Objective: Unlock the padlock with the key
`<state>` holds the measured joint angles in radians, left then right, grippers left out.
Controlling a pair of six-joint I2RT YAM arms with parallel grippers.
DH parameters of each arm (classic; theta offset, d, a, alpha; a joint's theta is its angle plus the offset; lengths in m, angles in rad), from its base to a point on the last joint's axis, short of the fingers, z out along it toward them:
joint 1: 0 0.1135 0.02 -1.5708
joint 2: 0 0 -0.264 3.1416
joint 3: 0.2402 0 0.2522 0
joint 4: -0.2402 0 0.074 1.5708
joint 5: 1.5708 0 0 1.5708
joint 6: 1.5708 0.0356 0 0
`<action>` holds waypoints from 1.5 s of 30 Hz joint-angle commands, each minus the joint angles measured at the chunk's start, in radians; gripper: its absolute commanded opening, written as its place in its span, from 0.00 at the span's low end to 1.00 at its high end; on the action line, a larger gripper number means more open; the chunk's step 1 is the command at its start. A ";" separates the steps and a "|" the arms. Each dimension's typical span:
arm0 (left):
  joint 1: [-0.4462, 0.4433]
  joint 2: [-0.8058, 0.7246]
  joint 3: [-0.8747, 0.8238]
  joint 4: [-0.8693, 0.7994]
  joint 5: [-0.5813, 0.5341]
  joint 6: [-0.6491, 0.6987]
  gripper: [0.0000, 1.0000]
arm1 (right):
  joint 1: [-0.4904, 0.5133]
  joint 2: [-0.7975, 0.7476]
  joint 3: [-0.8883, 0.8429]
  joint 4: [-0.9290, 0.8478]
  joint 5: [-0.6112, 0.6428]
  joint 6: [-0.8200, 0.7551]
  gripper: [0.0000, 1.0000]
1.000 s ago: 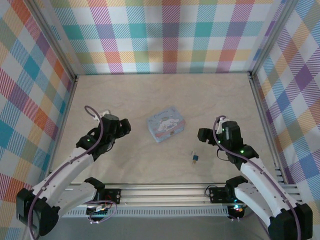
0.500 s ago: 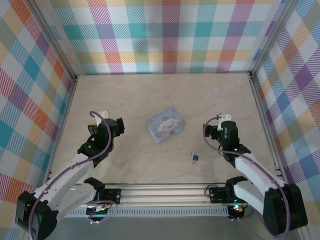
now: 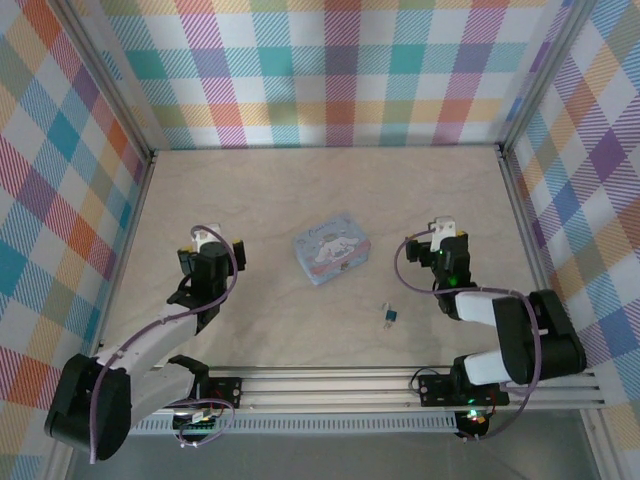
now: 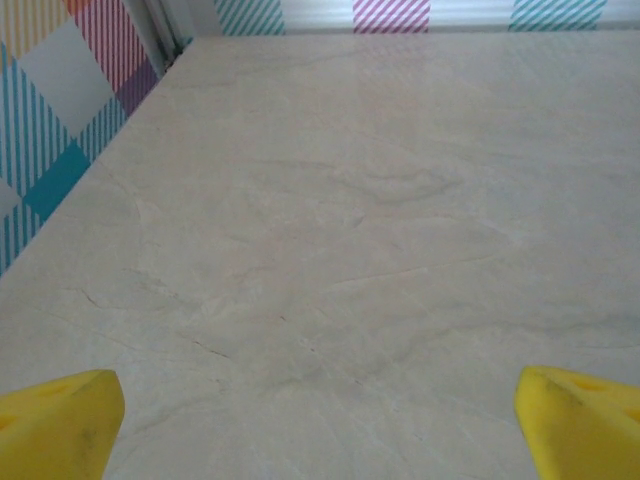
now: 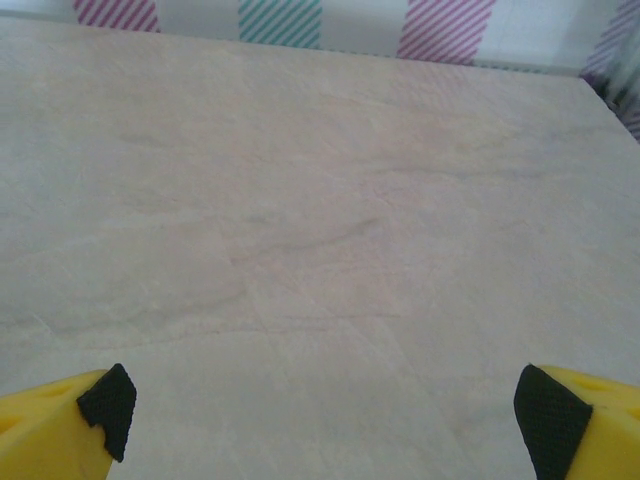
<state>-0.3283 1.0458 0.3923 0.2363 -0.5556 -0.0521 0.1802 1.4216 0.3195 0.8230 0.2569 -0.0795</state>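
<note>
My left fingers (image 4: 55, 425) and my right fingers (image 5: 45, 425) both stand wide open, the yellow tips far apart, and they hold nothing over the pale marbled surface (image 3: 300, 180). The tiny dark teal padlock (image 3: 391, 317) lies at 5 o'clock from the light-blue rectangular tin (image 3: 331, 247). The thin dark metal key (image 3: 384, 308) is just beside the padlock.
</note>
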 commanded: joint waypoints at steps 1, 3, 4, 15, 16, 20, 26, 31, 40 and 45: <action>0.047 0.035 -0.038 0.172 0.079 0.026 1.00 | -0.032 0.051 -0.033 0.209 -0.044 -0.028 1.00; 0.067 0.065 -0.050 0.212 0.114 0.027 1.00 | -0.071 0.065 -0.054 0.246 -0.112 0.026 1.00; 0.074 0.080 -0.052 0.229 0.131 0.028 1.00 | -0.076 0.092 -0.056 0.278 -0.119 0.027 1.00; 0.124 0.245 -0.076 0.480 0.266 0.085 1.00 | -0.161 0.116 0.082 0.027 -0.201 0.104 1.00; 0.130 0.256 -0.075 0.498 0.281 0.088 1.00 | -0.161 0.116 0.082 0.028 -0.201 0.104 1.00; 0.156 0.297 -0.061 0.531 0.332 0.122 1.00 | -0.161 0.115 0.082 0.027 -0.201 0.103 1.00; 0.217 0.481 -0.075 0.733 0.392 0.101 1.00 | -0.160 0.116 0.082 0.028 -0.201 0.103 1.00; 0.236 0.516 0.014 0.600 0.456 0.108 1.00 | -0.161 0.115 0.082 0.028 -0.202 0.103 1.00; 0.262 0.521 0.033 0.565 0.478 0.086 1.00 | -0.161 0.115 0.081 0.031 -0.203 0.099 1.00; 0.261 0.520 0.033 0.564 0.479 0.085 1.00 | -0.161 0.114 0.081 0.030 -0.204 0.100 1.00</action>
<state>-0.0765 1.5646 0.4141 0.8070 -0.0937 0.0418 0.0189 1.5417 0.3962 0.8474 0.0692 0.0120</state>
